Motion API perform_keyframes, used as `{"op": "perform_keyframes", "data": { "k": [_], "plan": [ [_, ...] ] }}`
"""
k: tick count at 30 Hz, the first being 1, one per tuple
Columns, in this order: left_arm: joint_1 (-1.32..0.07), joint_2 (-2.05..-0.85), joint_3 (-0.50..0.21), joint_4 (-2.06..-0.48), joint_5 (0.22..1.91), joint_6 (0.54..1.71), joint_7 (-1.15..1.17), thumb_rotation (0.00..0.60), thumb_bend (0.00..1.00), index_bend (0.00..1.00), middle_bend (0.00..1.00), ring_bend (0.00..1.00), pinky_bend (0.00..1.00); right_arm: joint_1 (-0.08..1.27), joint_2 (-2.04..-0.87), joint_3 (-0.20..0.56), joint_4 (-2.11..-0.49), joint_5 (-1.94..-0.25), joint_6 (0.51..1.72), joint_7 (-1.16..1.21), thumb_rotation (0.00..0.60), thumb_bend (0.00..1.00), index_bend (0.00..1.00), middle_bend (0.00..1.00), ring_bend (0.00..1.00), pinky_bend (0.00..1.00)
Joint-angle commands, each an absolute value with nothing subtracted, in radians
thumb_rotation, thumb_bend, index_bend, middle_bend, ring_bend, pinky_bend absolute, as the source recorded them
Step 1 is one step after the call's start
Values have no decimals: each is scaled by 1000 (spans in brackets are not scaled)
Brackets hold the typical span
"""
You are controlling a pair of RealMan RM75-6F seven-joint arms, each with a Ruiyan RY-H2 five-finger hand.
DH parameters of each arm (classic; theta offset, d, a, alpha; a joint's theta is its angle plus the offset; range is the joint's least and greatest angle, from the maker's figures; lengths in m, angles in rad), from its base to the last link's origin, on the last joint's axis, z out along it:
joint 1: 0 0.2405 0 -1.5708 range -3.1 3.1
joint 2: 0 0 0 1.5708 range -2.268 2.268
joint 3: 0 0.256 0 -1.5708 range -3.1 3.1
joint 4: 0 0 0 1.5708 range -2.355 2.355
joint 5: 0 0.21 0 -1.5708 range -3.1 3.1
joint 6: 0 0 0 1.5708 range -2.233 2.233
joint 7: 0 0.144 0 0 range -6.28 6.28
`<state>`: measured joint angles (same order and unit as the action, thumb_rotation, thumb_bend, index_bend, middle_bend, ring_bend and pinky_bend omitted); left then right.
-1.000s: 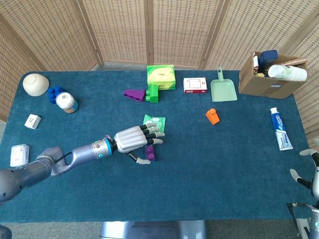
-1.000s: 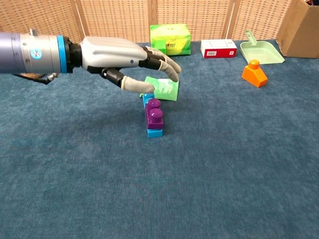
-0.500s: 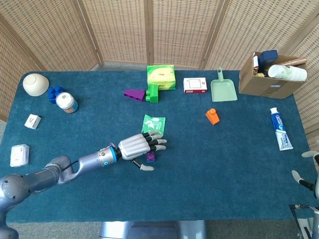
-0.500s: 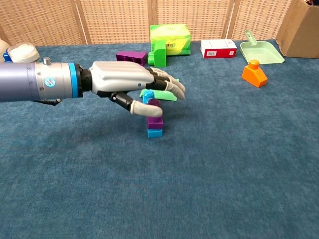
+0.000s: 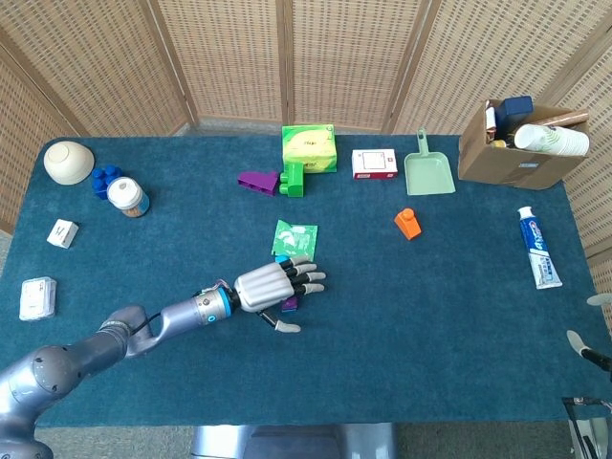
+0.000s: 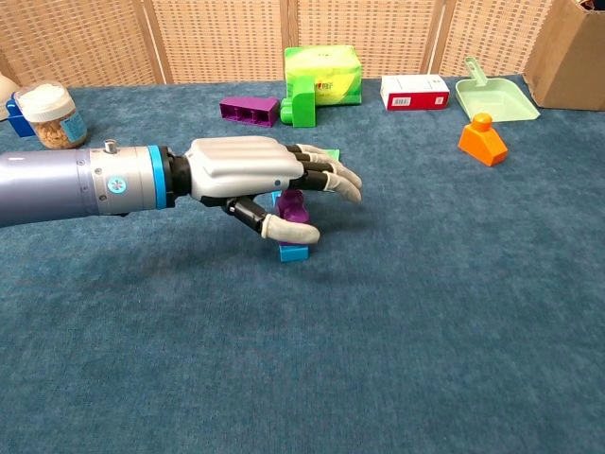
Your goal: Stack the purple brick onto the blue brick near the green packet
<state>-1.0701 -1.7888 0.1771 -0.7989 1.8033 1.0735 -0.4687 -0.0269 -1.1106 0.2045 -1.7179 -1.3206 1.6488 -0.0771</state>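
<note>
Hovering over the stack, the left hand (image 6: pixel 269 180) is held flat and palm-down with its fingers spread forward and its thumb stretched out to the near side; nothing is gripped. The purple brick (image 6: pixel 292 207) is seen just beneath the fingers, seated on the blue brick (image 6: pixel 294 252), which rests on the surface (image 6: pixel 425 322). In the chest view only the blue brick's front end and part of its far end show past the purple one. Whether the fingers touch the purple brick cannot be told from either view; in the head view the hand (image 5: pixel 273 284) covers most of the stack. The green packet (image 5: pixel 295 236) lies just beyond the stack, which marks this blue brick as the one meant. Judging from how the bricks sit, the stacking looks done, and the flat hand above is probably placed either to press the brick home or to clear it. The right hand (image 5: pixel 585 349) is barely seen at the frame edge, so its state cannot be told.
</note>
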Motion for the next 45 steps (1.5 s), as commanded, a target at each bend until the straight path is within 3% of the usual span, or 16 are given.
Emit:
{"op": "perform_keyframes", "data": {
  "k": [1,35,45],
  "plan": [
    [-1063,-1815,181,-766,1813,1083,-484,0,243,103,0,0,0,-29,-1109,205,-1718,-1320,1650,-75,600,68,432,202,0,26],
    [-1004,-1943,204,-543,1833,1151,-546,0,241,104,0,0,0,-32,-1099,208,-1729,-1313,1641,-72,600,70,431,202,0,27],
    [-1031,-1950,166,-546,1821,1183,-542,0,242,108,0,0,0,-37,-1095,209,-1727,-1310,1644,-66,600,69,431,202,0,26]
  ]
}}
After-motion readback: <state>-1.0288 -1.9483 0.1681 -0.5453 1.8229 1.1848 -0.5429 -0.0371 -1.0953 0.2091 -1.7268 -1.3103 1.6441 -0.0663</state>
